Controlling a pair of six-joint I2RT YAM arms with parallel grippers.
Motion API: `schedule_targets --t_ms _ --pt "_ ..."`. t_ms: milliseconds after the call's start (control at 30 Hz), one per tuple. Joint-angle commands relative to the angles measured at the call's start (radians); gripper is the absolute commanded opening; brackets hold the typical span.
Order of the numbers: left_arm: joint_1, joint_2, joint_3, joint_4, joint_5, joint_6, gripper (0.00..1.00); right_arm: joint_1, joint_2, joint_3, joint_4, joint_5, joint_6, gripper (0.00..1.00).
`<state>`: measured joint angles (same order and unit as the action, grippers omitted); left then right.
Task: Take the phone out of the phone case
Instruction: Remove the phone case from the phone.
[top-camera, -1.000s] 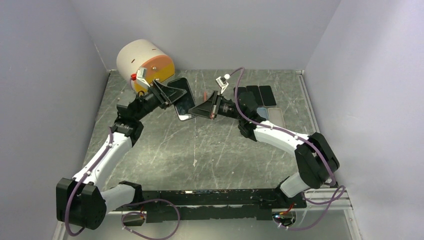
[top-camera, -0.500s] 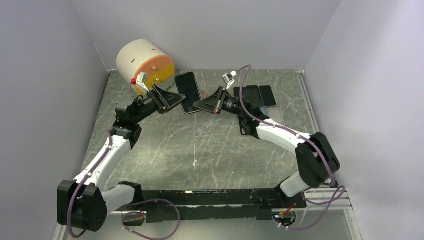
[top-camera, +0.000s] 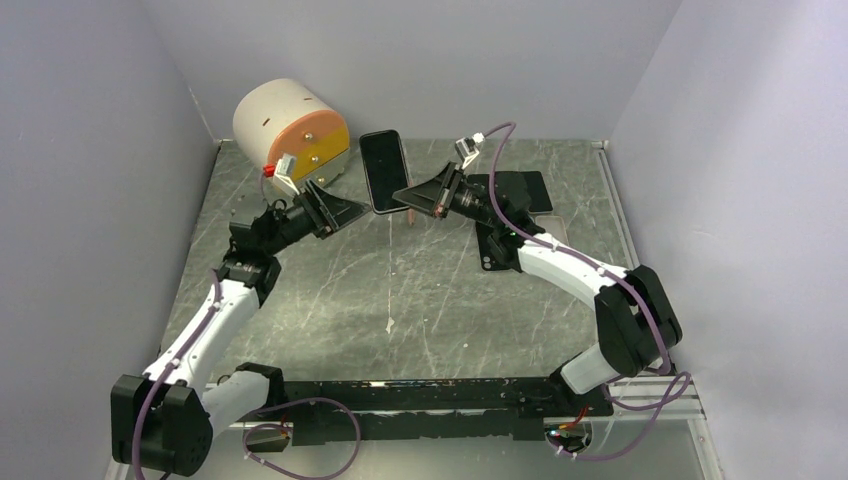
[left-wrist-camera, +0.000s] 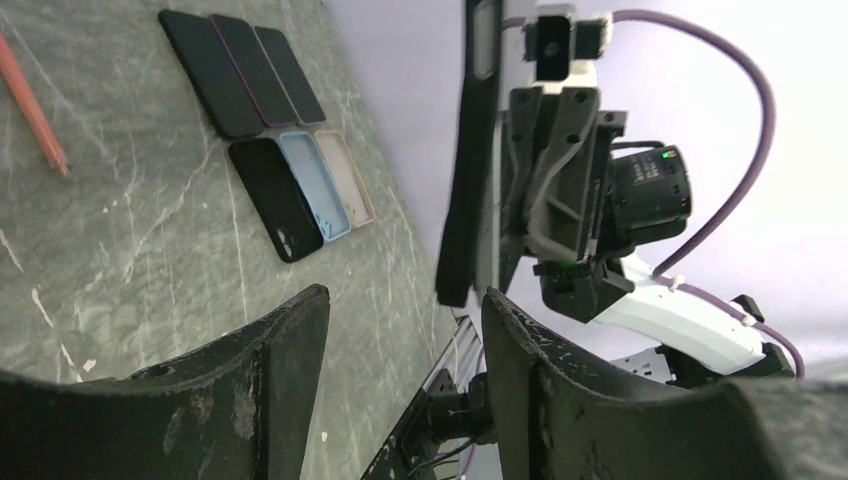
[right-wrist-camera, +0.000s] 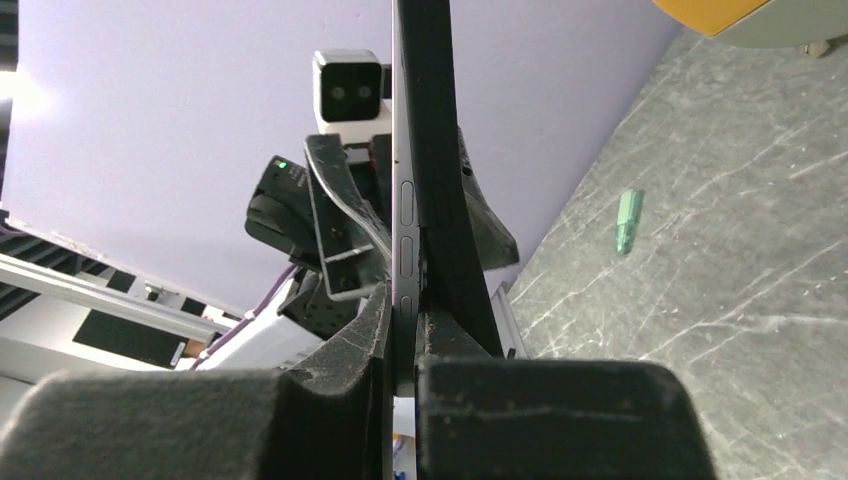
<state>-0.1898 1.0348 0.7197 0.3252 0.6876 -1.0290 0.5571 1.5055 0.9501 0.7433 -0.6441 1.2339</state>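
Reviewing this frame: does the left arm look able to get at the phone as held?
Probably yes. The left arm has its jaws open and facing the phone, with only air between them. The right arm has its jaws shut on the phone's near end, leaving the rest of it free.

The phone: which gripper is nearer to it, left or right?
Right. The right gripper is shut on the phone's edge; the left gripper stands open, apart from it on the other side.

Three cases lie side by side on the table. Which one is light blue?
The middle case. It lies between the black case and the beige case, and is the only pale blue one.
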Motion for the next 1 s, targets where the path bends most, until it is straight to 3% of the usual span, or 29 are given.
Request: schedule_targets --t_ms 0,333,633,967 --pt "-0.021 -0.006 -0.006 -0.006 0.015 0.052 0.61 -0.002 -0.051 0.08 0.117 0.018 0.019 0.0" --pt "-0.052 0.03 0.011 -0.003 -0.002 0.043 0.6 0.0 -0.029 0.108 0.127 0.007 0.026 0.0" --pt "-0.056 0.068 0.036 0.119 0.048 -0.013 0.6 0.0 -0.026 0.104 0.121 -0.001 0.013 0.0" --pt "-0.067 0.095 0.041 0.11 0.142 0.029 0.68 0.0 -0.014 0.12 0.105 0.003 -0.008 0.0"
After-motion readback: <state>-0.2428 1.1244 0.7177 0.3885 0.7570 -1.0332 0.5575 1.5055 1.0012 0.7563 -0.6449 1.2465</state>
